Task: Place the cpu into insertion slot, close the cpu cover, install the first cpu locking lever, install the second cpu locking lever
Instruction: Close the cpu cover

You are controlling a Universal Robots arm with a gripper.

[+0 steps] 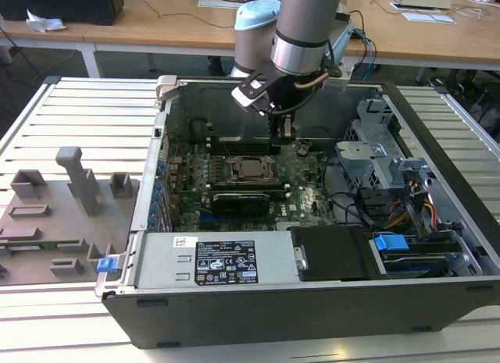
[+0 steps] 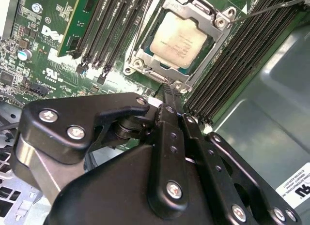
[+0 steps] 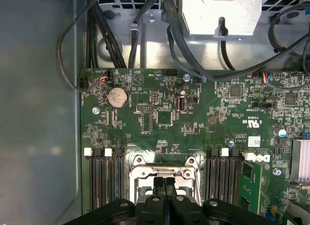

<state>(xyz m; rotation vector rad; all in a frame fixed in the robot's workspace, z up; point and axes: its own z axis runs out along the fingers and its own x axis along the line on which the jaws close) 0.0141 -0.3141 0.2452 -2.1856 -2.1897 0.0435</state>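
Cpu point(image 2: 178, 40), a pale silver square, sits in the insertion slot point(image 1: 237, 169) framed by the cpu cover point(image 2: 142, 54). The empty hand point(image 2: 167, 91), fingers pressed together, hangs at the slot's 1 o'clock in the exterior view, hiding its near edge in the first wrist view.

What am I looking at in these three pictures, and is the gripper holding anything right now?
The exterior view shows one grey-and-blue robot arm reaching down into an open black computer case. The two wrist views come from cameras riding on that arm, looking past its black gripper at the green motherboard. In the second wrist view, the pale silver square cpu sits in the metal-rimmed insertion slot, with the silvery windowed cpu cover lying over its edges. The gripper is shut, close to the slot's rim, with nothing visible between its fingers.
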